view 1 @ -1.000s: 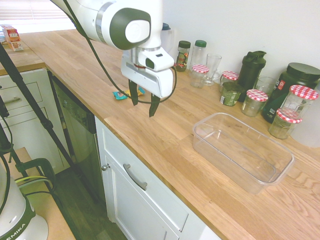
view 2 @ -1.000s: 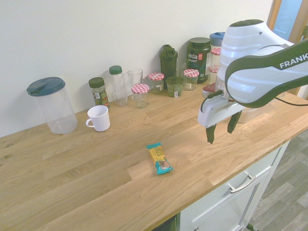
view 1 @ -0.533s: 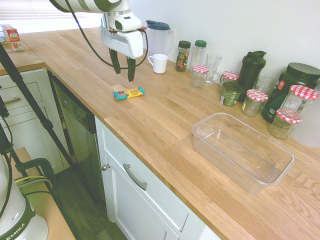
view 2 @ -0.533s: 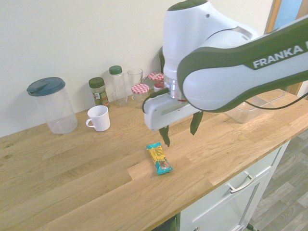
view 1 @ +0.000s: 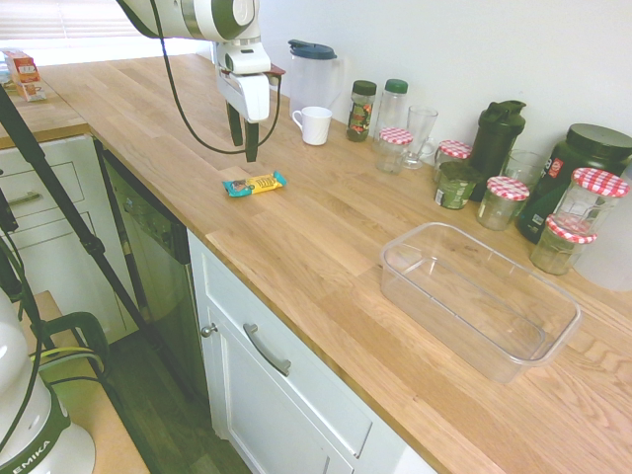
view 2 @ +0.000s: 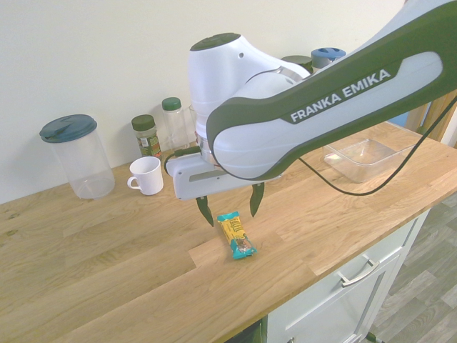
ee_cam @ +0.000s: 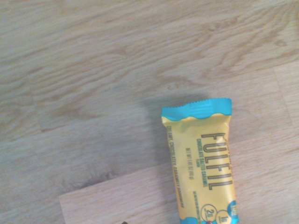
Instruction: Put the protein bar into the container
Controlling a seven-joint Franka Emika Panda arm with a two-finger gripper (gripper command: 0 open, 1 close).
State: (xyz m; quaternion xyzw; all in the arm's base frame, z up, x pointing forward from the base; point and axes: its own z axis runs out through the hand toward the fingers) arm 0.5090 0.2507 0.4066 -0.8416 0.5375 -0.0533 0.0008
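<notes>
While the gripper (view 2: 230,211) hangs spread just above it, the bar (view 2: 236,235) lies flat on the counter (view 2: 107,271), far from the container (view 2: 360,158); light, slick-wrapped, probably best pinched across its narrow middle.

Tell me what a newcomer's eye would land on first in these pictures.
First, the big white arm's open gripper hanging just above the yellow and teal protein bar, which lies alone near the wooden counter's front edge. Next, the empty clear container further along the counter, and behind it the jars with red-checked lids against the wall.
</notes>
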